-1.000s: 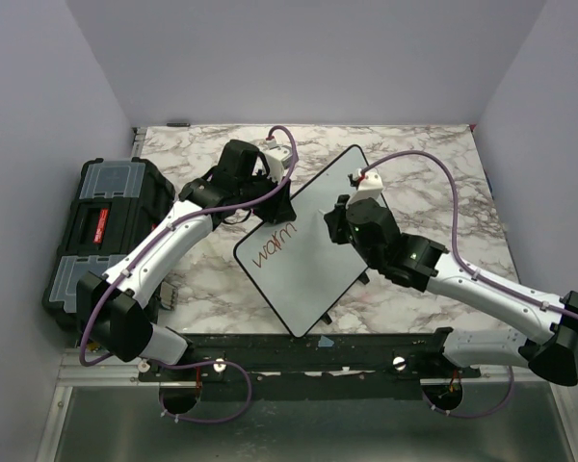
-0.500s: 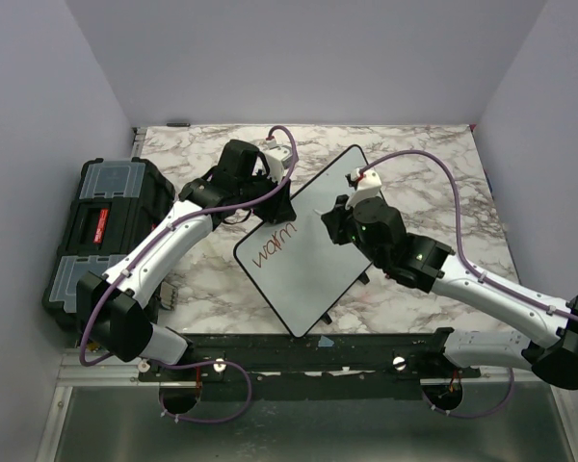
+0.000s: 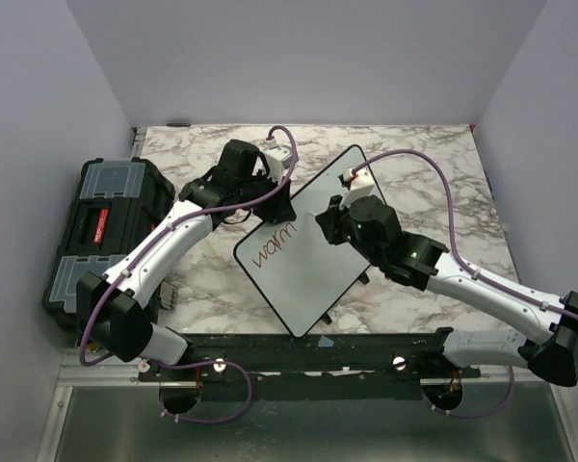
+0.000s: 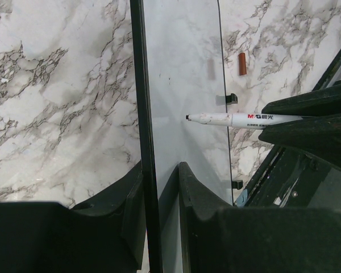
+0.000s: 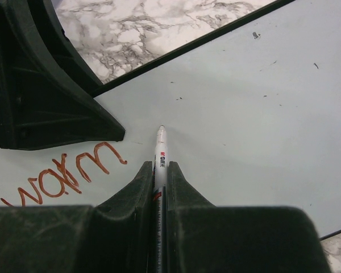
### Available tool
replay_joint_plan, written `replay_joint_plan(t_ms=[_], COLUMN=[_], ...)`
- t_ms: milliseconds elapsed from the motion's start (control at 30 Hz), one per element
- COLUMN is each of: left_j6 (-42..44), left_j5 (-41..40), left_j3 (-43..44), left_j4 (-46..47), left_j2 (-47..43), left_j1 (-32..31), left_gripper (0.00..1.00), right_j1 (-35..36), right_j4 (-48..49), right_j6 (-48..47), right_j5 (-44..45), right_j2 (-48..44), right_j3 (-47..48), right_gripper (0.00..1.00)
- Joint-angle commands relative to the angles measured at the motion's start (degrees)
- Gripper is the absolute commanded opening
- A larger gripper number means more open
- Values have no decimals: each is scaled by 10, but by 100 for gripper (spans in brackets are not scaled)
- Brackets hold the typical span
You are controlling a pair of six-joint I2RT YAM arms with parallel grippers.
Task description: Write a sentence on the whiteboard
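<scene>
R pincer [image 5: 159, 170] hides marker [image 5: 160, 142] barrel; tip shows.

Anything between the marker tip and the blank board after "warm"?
Nothing visible. The marker in the right gripper points at bare whiteboard just past "warm". The left gripper clamps the board's edge, off to the side.

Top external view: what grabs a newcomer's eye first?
The whiteboard lies diagonally mid-table, bearing one red word "warm" near its left side. The right gripper is shut on a white marker, tip aimed at the blank board just past that word, while the left gripper clamps the board's black rim. A black toolbox sits at far left.
</scene>
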Motion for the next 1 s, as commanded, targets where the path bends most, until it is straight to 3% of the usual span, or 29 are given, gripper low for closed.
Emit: replay_joint_plan(t_ms=[0, 533, 967], left_j6=[27, 27, 29], left_j5=[23, 22, 21], left_j3=[-10, -10, -8], left_j4=[-39, -39, -42], left_j2=[3, 3, 4], left_j1=[-16, -18, -18], left_gripper=[0, 0, 0], right_j1=[-3, -3, -3], right_j4=[19, 34, 23], right_j6=[-7, -12, -11], right_j5=[-6, 10, -51], right_j2=[8, 32, 36], right_j3=[9, 27, 17], right_gripper=[1, 1, 1])
